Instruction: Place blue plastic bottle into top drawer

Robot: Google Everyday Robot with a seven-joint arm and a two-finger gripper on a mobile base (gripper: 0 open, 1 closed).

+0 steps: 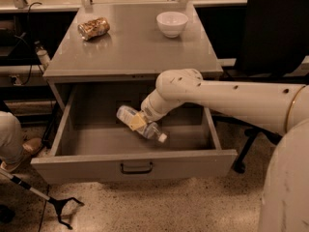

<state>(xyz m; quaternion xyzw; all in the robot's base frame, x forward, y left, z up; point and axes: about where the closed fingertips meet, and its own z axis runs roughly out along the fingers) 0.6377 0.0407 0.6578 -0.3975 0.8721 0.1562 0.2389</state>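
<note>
The top drawer [135, 166] stands pulled out, a grey metal tray with a dark bar handle at the centre of its front panel. The blue plastic bottle [126, 115], clear with a pale label and a white cap, is tilted inside the drawer, cap end down to the right. My gripper [138, 121] reaches into the drawer from the right and is opening around the bottle's middle, letting it go low in the drawer. My white arm [231, 100] crosses over the drawer's right side.
On the cabinet top [130, 52] lie a brownish-gold can [93, 28] at the back left and a white bowl [172, 23] at the back right. A black office chair [275, 28] stands to the right. A person's leg and shoe [14, 144] are at the left.
</note>
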